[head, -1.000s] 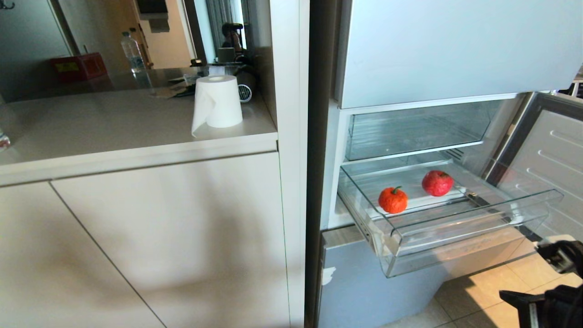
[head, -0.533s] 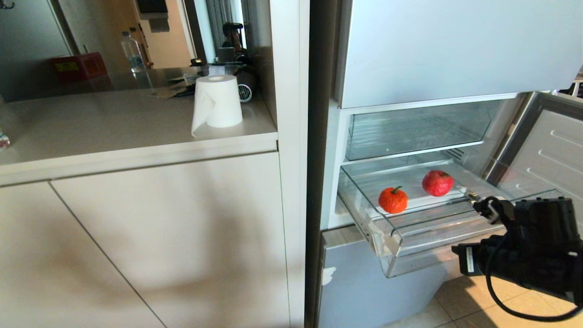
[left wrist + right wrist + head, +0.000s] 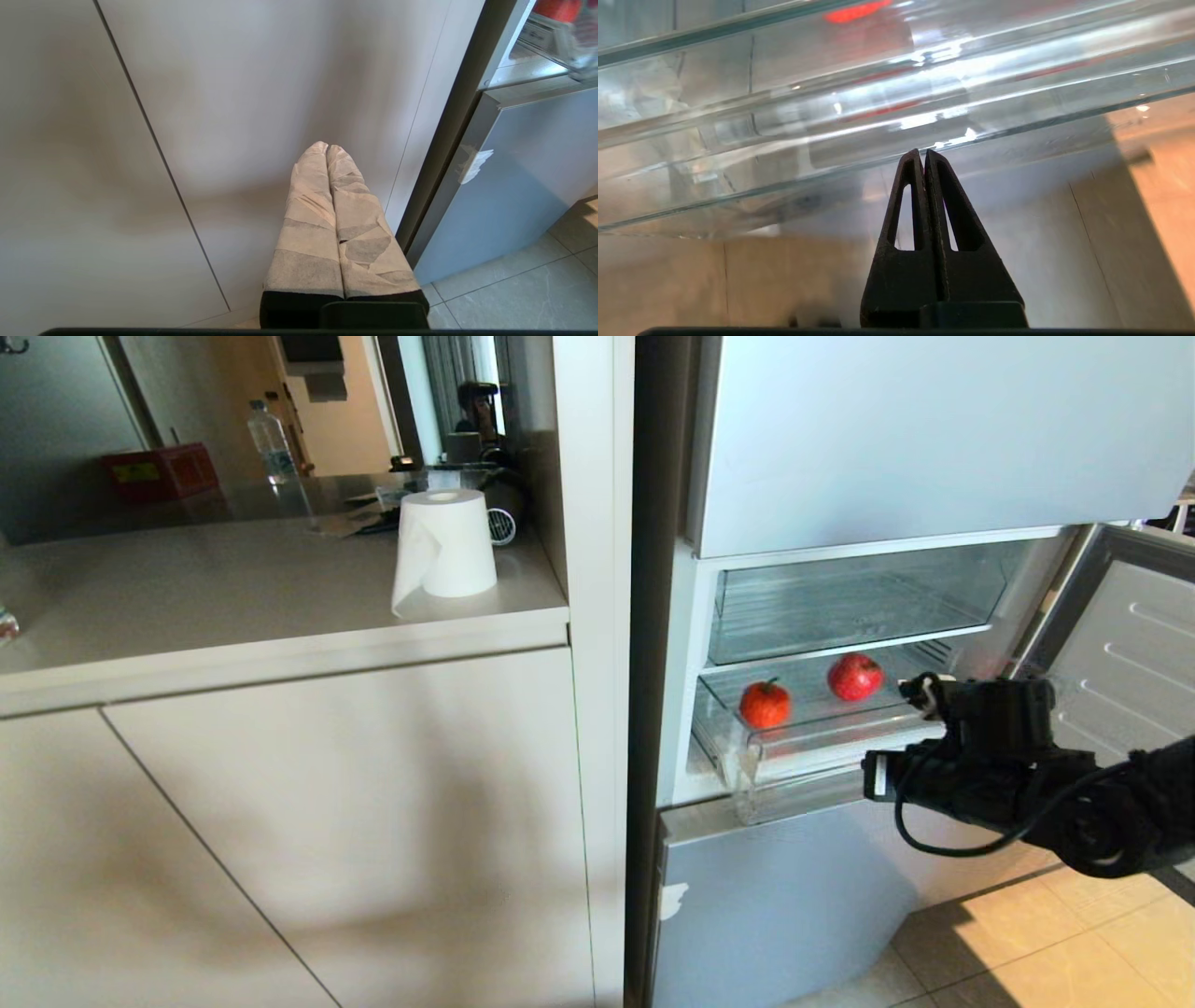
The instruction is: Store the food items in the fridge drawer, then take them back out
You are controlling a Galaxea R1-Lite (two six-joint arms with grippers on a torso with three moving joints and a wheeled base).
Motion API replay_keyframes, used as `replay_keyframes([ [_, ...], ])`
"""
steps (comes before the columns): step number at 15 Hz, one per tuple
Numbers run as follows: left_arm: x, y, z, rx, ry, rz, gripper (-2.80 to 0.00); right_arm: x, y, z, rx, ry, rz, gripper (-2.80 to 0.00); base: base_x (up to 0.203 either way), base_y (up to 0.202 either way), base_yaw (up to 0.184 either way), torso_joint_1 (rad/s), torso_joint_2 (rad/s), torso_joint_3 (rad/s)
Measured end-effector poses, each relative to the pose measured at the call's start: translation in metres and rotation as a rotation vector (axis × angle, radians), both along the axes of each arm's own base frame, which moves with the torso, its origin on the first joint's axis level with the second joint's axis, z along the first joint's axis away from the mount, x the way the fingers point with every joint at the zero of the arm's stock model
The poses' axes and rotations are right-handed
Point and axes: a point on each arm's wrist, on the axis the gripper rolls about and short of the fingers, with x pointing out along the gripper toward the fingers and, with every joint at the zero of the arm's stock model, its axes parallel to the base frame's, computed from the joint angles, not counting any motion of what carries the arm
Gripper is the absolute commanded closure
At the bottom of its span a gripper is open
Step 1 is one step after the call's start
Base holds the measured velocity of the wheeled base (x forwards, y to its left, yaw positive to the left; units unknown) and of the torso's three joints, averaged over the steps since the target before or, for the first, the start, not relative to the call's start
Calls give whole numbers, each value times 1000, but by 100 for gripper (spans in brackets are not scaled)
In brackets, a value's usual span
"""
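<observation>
Jaws of the right gripper [image 3: 924, 156] are clenched empty against the drawer [image 3: 822, 747] front lip; the left gripper [image 3: 327, 151] is clenched, parked. Both fruits [image 3: 765, 704] lie inside the drawer. Risk judged: tips slipping under the lip, jamming the drawer.

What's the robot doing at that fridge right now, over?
Right gripper shut, empty, tips at the fridge drawer front lip. Left gripper shut, idle by the cabinet. Both food items inside drawer. Nothing blocking.
</observation>
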Motion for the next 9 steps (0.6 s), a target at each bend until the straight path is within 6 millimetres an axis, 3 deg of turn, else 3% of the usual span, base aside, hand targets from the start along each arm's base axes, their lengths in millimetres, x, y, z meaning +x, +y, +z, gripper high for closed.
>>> replay_keyframes([
  [5, 0, 0, 0, 0, 0, 0, 0, 62, 16, -19, 40, -113, 15, 0, 0, 0, 0, 0, 0, 0],
  [7, 0, 0, 0, 0, 0, 0, 0, 67, 25, -25, 52, -131, 44, 0, 0, 0, 0, 0, 0, 0],
  [9, 0, 0, 0, 0, 0, 0, 0, 59, 27, -23, 55, -124, 52, 0, 0, 0, 0, 0, 0, 0],
])
